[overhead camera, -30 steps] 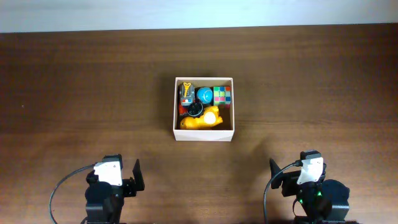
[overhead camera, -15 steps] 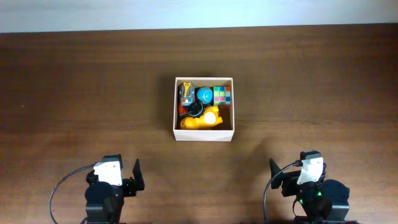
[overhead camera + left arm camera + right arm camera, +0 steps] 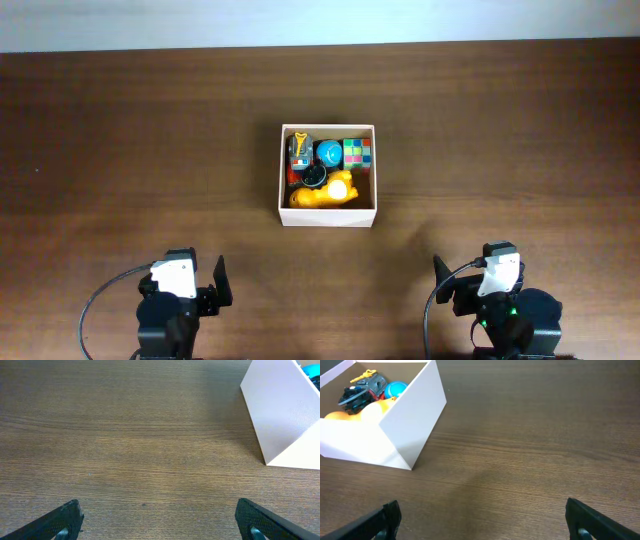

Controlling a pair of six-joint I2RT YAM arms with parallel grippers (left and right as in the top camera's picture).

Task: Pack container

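The container (image 3: 328,216), a square cardboard box with cream-white walls, stands in the middle of the table. It holds a yellow toy (image 3: 325,192), a blue ball (image 3: 329,153), a colourful cube (image 3: 357,153), a grey-orange toy (image 3: 300,152) and a small black toy (image 3: 314,177). My left gripper (image 3: 157,522) is open and empty at the near left edge, well short of the box (image 3: 280,415). My right gripper (image 3: 482,522) is open and empty at the near right edge; the box (image 3: 395,435) lies to its far left.
The brown wooden table (image 3: 120,150) runs to a pale wall at the back. Both arm bases (image 3: 175,305) (image 3: 500,305) sit at the near edge.
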